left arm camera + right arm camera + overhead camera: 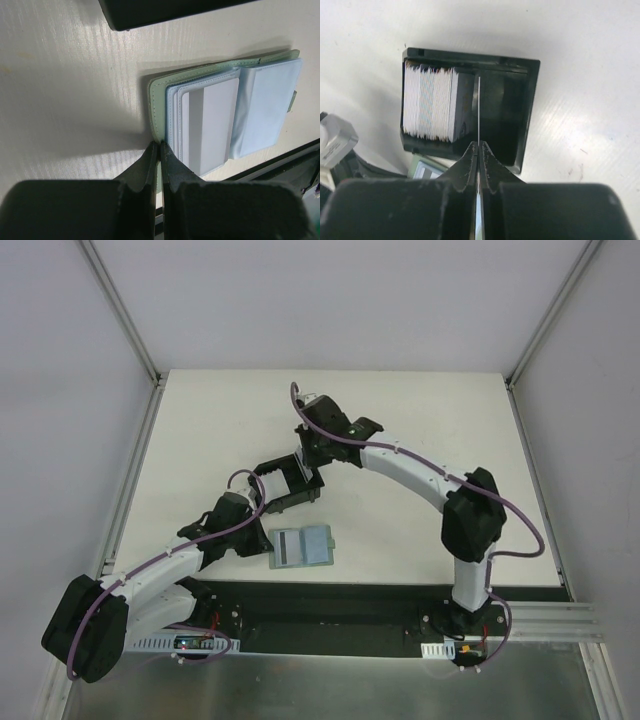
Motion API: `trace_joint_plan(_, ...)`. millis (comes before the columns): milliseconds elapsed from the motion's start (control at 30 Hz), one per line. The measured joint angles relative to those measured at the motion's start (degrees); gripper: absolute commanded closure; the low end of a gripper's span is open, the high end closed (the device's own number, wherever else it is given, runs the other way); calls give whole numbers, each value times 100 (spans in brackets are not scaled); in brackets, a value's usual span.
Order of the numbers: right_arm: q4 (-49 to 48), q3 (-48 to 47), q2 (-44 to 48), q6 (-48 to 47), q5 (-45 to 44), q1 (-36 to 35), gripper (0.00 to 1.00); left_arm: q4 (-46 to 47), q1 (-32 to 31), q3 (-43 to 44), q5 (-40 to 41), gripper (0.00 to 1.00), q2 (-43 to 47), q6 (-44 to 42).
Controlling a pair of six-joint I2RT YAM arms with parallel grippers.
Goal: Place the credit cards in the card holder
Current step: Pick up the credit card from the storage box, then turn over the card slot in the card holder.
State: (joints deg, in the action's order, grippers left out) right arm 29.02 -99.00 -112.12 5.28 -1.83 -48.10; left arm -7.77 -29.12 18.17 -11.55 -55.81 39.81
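My right gripper (478, 145) has its jaws pressed together on a thin pale plastic credit card (478, 105), which I see edge-on from the wrist. The card hangs upright directly above the black open-topped plastic box, in line with the box's middle. The compartment to the left of that line holds a stack of cards (430, 105) standing on edge, white and pale patterned. The one to the right looks dark, and I cannot make out anything in it.

My left gripper (160, 147) is shut as well, fingers side by side. Its tips sit about midway along the left edge of the grey-green flat case (156, 107). I cannot tell whether they pinch that rim or only touch it. The case lies open on the white table (420, 410), on the near side of the black box and just apart from it. A whitish card (210, 125) sits in its light blue sleeves (270, 105).

From the top camera the right gripper's wrist covers the black box's far end.
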Motion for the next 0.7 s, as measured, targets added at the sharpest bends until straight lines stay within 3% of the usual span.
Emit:
trace_joint_plan(233,-527,1506,1379,289,-52,0,99,0,0,0,-15,100,0,0)
trace_joint_plan(467,-1130,3534,2929,1259,-50,-203,100,-2,0,0,-42,100,0,0)
trace_joint_plan(700,-1412,4577,3112,2188,-162,-684,99,-4,0,0,-83,100,0,0)
